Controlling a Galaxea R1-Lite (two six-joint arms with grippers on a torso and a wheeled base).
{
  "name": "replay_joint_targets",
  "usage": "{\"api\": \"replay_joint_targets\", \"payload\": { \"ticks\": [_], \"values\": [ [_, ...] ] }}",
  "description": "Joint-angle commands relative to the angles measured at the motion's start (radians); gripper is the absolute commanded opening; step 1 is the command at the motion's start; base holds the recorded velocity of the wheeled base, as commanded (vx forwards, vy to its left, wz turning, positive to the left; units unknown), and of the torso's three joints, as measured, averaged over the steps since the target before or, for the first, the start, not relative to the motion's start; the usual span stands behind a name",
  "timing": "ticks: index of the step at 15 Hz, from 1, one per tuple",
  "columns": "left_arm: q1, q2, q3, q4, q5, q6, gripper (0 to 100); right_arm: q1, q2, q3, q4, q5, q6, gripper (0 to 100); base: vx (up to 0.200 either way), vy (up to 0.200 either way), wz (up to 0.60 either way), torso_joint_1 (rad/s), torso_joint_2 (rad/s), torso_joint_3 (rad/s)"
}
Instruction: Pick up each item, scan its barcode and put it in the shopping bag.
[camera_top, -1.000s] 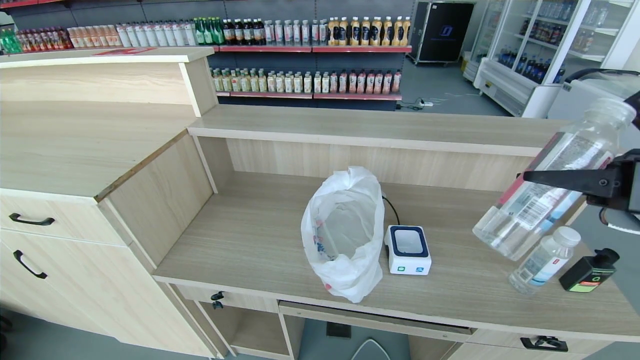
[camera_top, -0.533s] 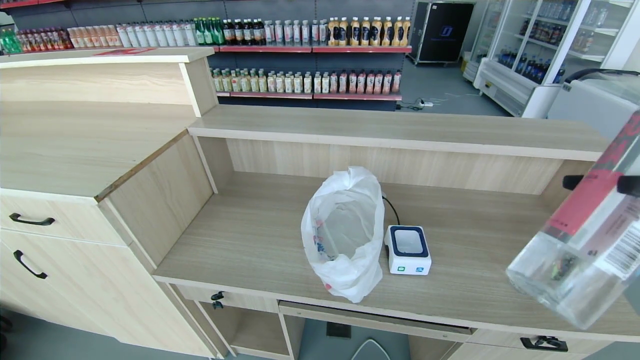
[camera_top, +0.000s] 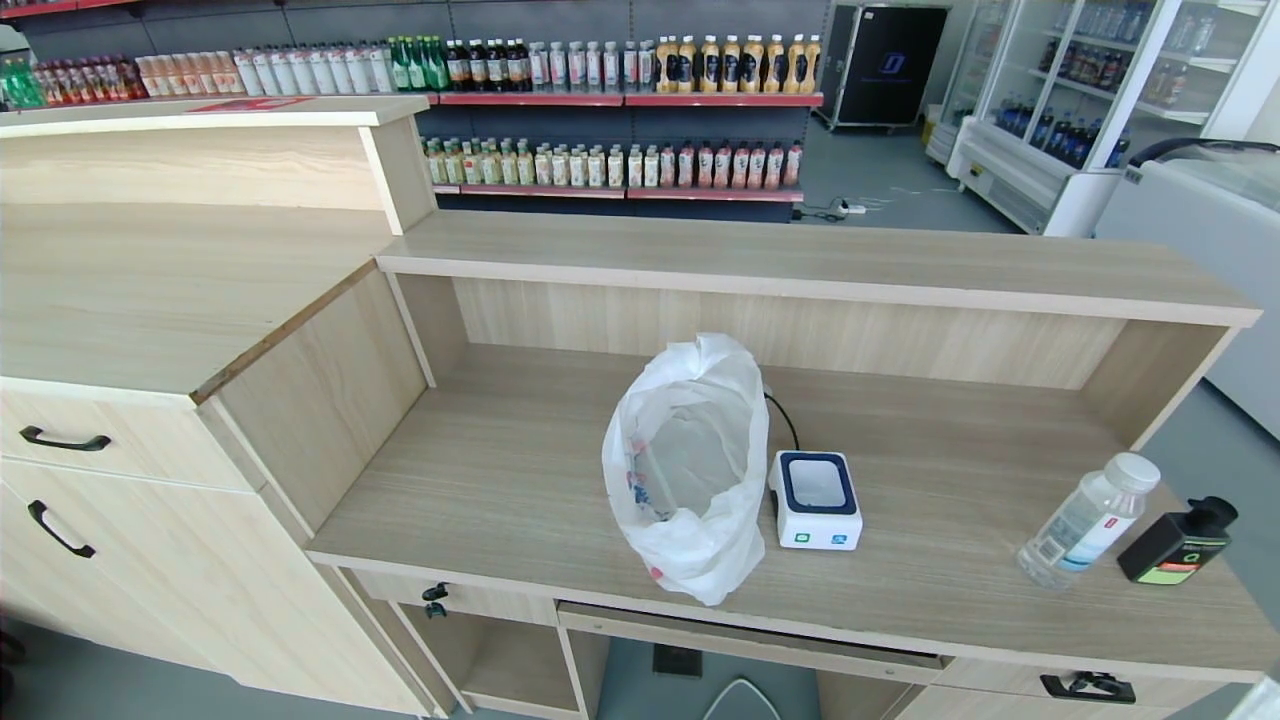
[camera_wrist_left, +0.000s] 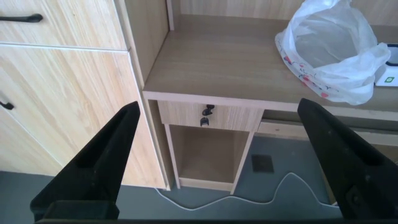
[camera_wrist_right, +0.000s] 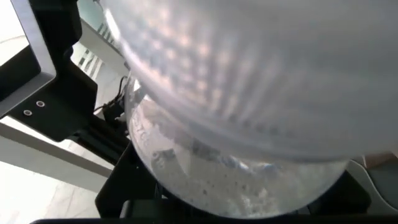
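A white plastic shopping bag (camera_top: 688, 470) stands open on the wooden counter (camera_top: 500, 480), with a white and blue barcode scanner (camera_top: 815, 498) touching its right side. A small clear water bottle (camera_top: 1088, 520) and a black bottle (camera_top: 1175, 545) stand at the counter's right end. In the right wrist view a large clear bottle (camera_wrist_right: 249, 93) sits very close, held in my right gripper (camera_wrist_right: 205, 124), whose black fingers (camera_wrist_right: 56, 93) press against it. My left gripper (camera_wrist_left: 219, 106) hangs open and empty, low in front of the counter's left end, with the bag (camera_wrist_left: 329, 50) farther off.
A raised ledge (camera_top: 800, 260) runs behind the counter, and a taller cabinet with drawers (camera_top: 120, 400) stands on the left. A small drawer with a key (camera_wrist_left: 208, 115) sits under the counter edge. Store shelves and fridges stand beyond.
My right gripper carried the large clear bottle rightward and closer to the head camera, then out of the head view. The small bottle and black bottle behind it show again.
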Motion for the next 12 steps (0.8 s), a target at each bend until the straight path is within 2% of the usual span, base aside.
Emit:
{"api": "replay_joint_targets", "payload": {
  "ticks": [1,10,11,12],
  "values": [
    [0.000,0.001,0.000,0.000,0.000,0.000,100,0.010,-0.055,-0.003,0.017,0.000,0.000,0,0.000,0.000,0.00,0.000,0.00,0.000],
    [0.000,0.001,0.000,0.000,0.000,0.000,100,-0.025,-0.074,0.005,0.019,-0.006,-0.002,0,0.000,0.000,0.00,0.000,0.00,0.000],
    [0.000,0.001,0.000,0.000,0.000,0.000,100,-0.039,-0.066,0.008,0.017,-0.029,-0.005,0,0.000,0.000,0.00,0.000,0.00,0.000],
    [0.000,0.001,0.000,0.000,0.000,0.000,100,-0.058,-0.052,0.018,0.014,-0.110,-0.017,0,0.000,0.000,0.00,0.000,0.00,0.000]
  ]
}}
